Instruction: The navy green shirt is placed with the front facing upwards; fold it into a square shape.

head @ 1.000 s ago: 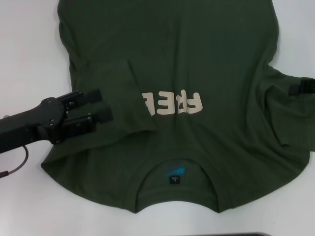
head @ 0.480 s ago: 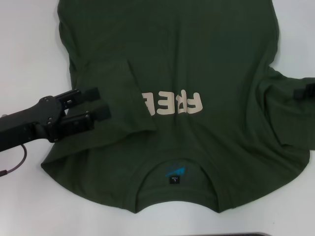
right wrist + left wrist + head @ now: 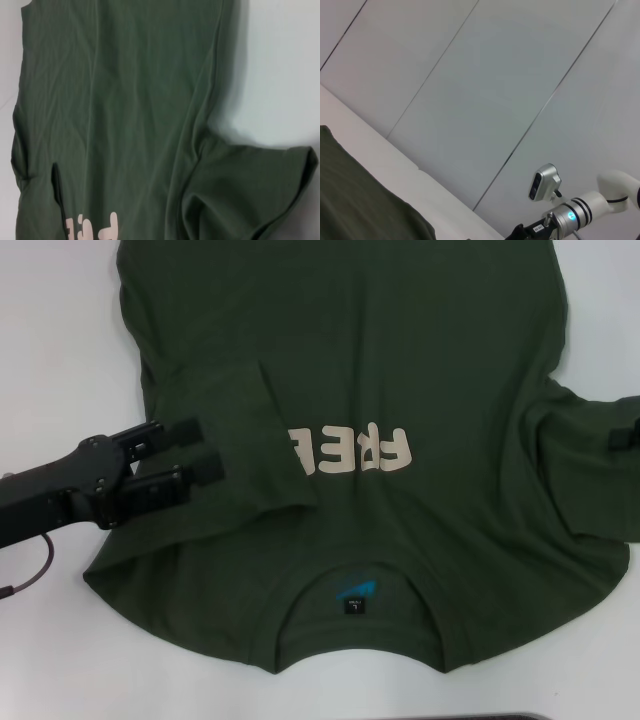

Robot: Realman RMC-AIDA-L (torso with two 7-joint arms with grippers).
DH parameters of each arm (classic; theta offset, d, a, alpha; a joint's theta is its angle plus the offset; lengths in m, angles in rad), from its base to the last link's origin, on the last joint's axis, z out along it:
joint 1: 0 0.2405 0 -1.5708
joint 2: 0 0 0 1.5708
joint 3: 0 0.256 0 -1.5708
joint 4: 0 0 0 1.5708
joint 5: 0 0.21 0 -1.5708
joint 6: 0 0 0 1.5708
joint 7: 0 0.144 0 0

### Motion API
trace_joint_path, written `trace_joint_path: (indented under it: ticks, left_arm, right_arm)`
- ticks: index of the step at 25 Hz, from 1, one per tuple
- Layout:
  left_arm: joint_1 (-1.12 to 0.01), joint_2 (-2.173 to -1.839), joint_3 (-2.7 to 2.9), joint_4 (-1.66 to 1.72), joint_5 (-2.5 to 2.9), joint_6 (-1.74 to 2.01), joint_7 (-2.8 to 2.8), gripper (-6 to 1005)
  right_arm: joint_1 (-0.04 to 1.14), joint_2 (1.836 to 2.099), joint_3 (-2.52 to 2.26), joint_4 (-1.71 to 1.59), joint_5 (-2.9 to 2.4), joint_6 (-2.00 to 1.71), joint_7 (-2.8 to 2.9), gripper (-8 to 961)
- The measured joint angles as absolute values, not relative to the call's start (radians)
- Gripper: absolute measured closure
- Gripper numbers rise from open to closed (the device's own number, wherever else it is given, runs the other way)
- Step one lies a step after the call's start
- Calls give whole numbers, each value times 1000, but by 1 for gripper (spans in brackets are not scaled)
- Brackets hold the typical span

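On the white surface (image 3: 60, 360) the navy green shirt (image 3: 400, 350) lies spread out, front up, its collar (image 3: 360, 590) toward the robot and its hem running off the far edge of the head view. Cream lettering (image 3: 350, 450) crosses the chest, and a small teal-and-black label (image 3: 356, 592) sits inside the collar. The sleeve on the robot's left has been folded inward over the body, and its edge covers the end of the lettering. The sleeve on the robot's right lies out to the side, rumpled with creases.

The left tool (image 3: 205, 448) reaches in from the left side and sits low over the folded sleeve. Its two dark fingers (image 3: 185, 430) are spread apart and hold no cloth. Whether they touch the fabric cannot be told.

The right tool (image 3: 625, 437) shows only as a small black part at the right edge of the head view, above the loose sleeve; whether it is open or closed cannot be told.

The right wrist view looks down on the shirt body (image 3: 125, 100) and the creased sleeve (image 3: 250, 195), with part of the lettering (image 3: 92, 226) at the edge.
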State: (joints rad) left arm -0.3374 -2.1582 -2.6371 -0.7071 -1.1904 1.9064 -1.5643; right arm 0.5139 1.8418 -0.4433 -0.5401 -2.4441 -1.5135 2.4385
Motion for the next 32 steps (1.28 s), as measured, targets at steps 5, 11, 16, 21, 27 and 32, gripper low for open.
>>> trace_joint_path:
  ticks: [5,11,16,21,27,32]
  left_arm:
    - [-336,-2158,-2638,-707,-1190,1910,-1565,158]
    - [-333,-2159,-2647,-706,-1190,1913,-1565,158]
    - [-336,-2160,-2648,-692,-1190,1914,-1565,158]
    - [-337,-2159,-2648,-690,-1190,1915,-1565,158]
    - [-336,-2159,-2649,-690,-1192,1916,-1565,159]
    - [-337,-2160,-2649,-690,-1195,1916,-1565,159]
  right_arm:
    - [505,1821,-454,-572,-2451,-1558,2463,939]
    - [479,1801,-441,-689,-2455,-1590,2527,940]
    - [499,1796,-442,-702,-2456,-1585,2534,940]
    - [510,1789,-439,-738,-2470,-1582,2556,939]
    - [514,1787,-433,-786,-2469,-1600,2582,939]
    - [535,1795,-451,-760,-2470,-1621,2581,940]
